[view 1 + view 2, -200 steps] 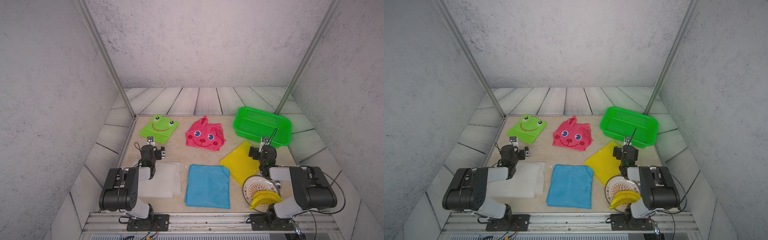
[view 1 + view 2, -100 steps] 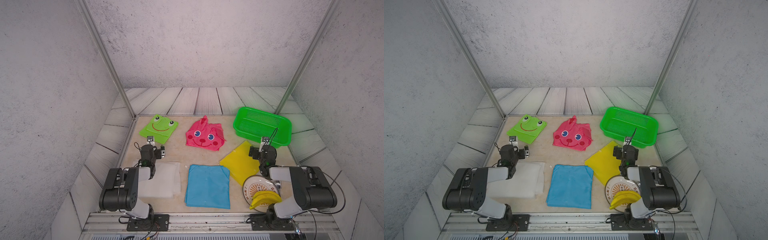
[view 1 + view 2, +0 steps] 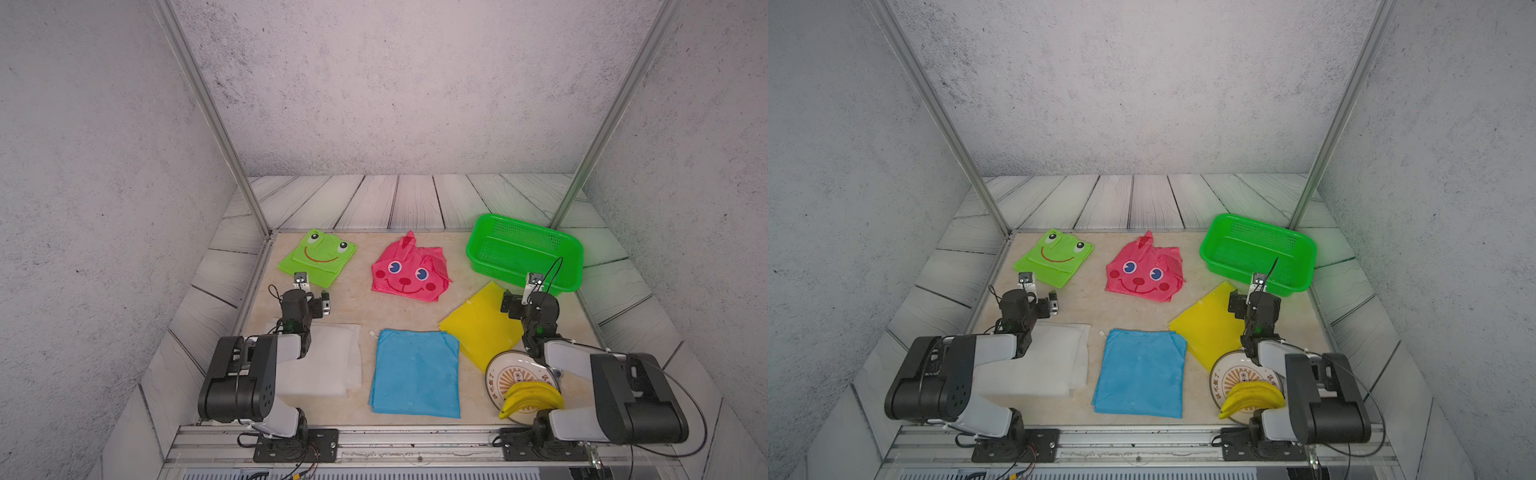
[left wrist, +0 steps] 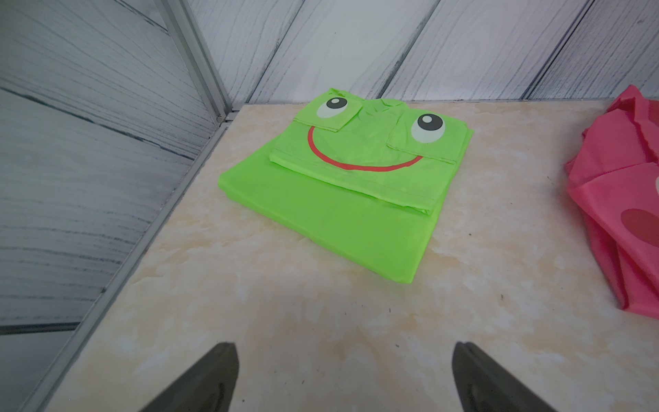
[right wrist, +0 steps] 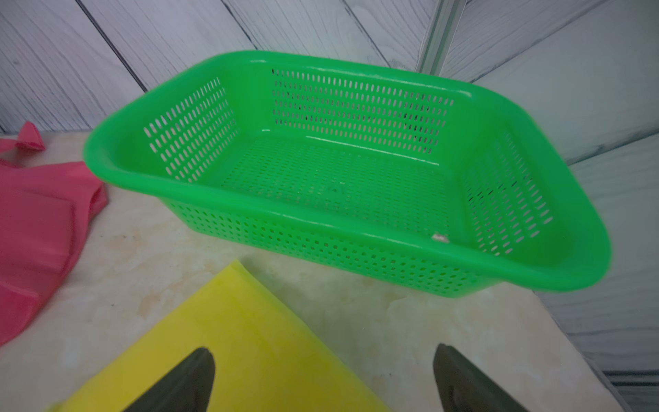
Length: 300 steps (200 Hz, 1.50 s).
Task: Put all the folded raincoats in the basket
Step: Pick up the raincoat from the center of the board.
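The right gripper (image 5: 323, 351) hangs with its jaws spread wide and nothing between them, above the far corner of the yellow folded raincoat (image 3: 478, 328) and the bare surface (image 3: 357, 307) beside it, facing the green basket (image 3: 528, 237). The basket stands open side up at the far right corner of the surface. Its long axis runs across the surface, skewed so that its right end lies nearer the robot, and nothing lies inside it. The yellow raincoat is turned like a diamond, one corner pointing at the basket's near wall but apart from it. Its near corner is tucked under a round plate (image 3: 500, 370) that carries bananas (image 3: 532, 397). The left gripper (image 4: 344, 356) is likewise wide and holds nothing, over bare surface just short of the green frog raincoat (image 4: 338, 199). That raincoat lies flat and skewed, its eyes toward the far wall and a corner toward the gripper. The pink rabbit-faced raincoat (image 3: 409, 270) lies between the frog raincoat and the basket. Nearer the robot, the blue folded raincoat (image 3: 415, 374) lies with its long axis running near to far. The white folded raincoat (image 3: 328, 361) is partly under the left arm.
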Tool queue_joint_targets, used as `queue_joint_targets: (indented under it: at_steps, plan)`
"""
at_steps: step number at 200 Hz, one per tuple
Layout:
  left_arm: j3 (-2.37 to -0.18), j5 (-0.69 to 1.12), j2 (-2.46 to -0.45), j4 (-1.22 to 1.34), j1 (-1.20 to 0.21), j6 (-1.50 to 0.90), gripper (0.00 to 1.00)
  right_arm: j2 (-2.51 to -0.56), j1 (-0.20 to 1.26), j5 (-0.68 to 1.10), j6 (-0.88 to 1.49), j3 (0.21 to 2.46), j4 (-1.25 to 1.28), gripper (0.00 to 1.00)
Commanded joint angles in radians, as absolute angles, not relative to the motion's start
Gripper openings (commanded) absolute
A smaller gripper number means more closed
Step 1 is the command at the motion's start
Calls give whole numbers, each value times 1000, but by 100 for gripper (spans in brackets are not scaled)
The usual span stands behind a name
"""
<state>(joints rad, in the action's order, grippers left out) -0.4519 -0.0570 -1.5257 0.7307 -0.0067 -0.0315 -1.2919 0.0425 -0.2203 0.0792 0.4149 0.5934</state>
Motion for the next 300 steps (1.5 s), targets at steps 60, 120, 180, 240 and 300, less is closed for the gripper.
queue_joint_targets:
  at_steps: [60, 120, 180, 240, 300]
  plan:
    - [-471, -63, -1530, 745, 2, -26, 100, -956, 38, -257, 366, 764, -80, 100]
    - [-469, -62, -1531, 746, 2, -27, 100, -1134, 40, 129, 365, 938, -233, 99]
    - [-567, 88, -1435, 504, 0, 43, 100, -1348, 61, 209, 369, 1034, -474, 94]
    - [-990, 481, -1456, -160, -22, 159, 99, -1443, 107, 74, 390, 1100, -609, 94]
    - [-1412, 718, -1653, -602, -333, 110, 99, -1419, 108, -173, 518, 1097, -721, 97]
